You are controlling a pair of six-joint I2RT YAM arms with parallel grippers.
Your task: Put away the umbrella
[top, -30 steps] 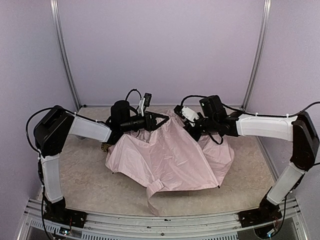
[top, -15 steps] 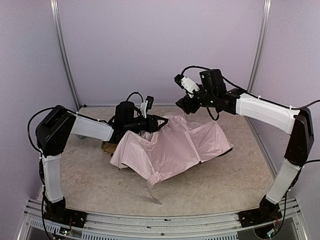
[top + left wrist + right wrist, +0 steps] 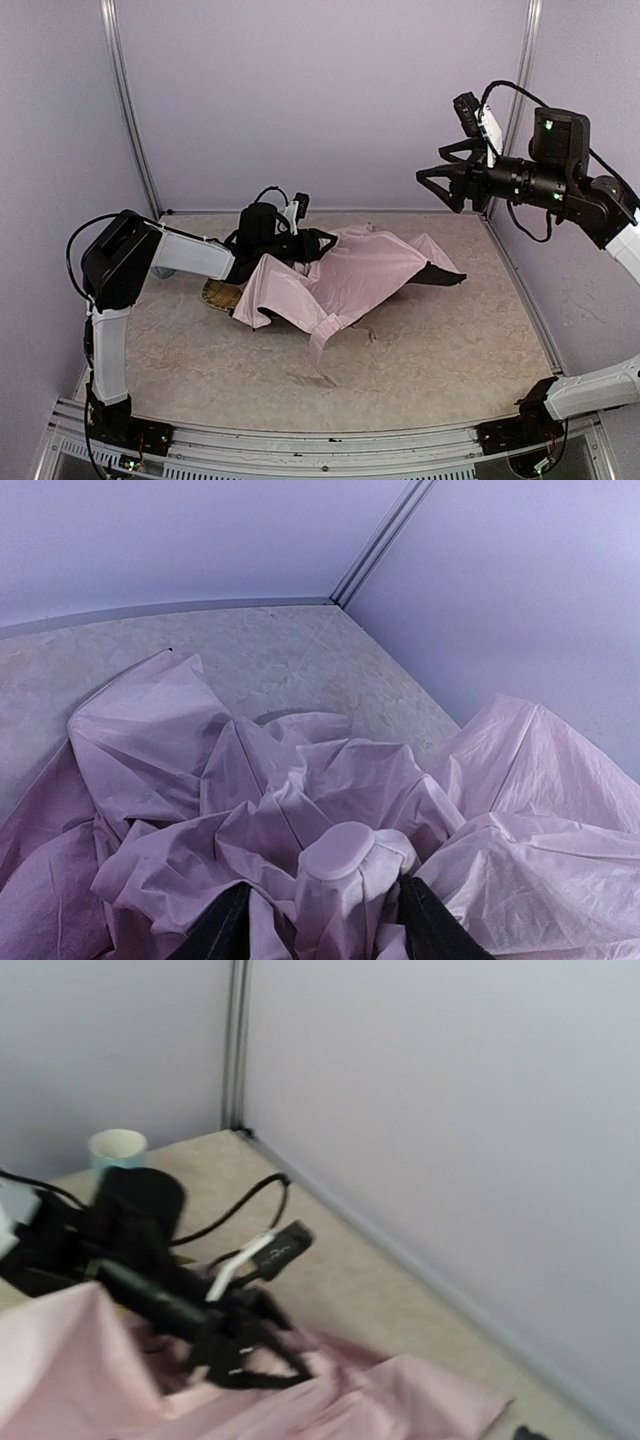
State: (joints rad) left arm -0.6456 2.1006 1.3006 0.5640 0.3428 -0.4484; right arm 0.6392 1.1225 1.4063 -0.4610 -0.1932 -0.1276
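Right pincer (image 3: 432, 168) higher; umbrella (image 3: 360, 275) end fabric-shrouded.

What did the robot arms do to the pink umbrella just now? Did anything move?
The right gripper let go of the umbrella and swung up and away to the right, jaws open. The pink cloth sagged and bunched toward the left gripper, which stayed at the umbrella's tip.

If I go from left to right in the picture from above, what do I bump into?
First the black elbow joint of the left arm → woven yellow straw mat → crumpled pale pink fabric umbrella → black right arm, lifted high.
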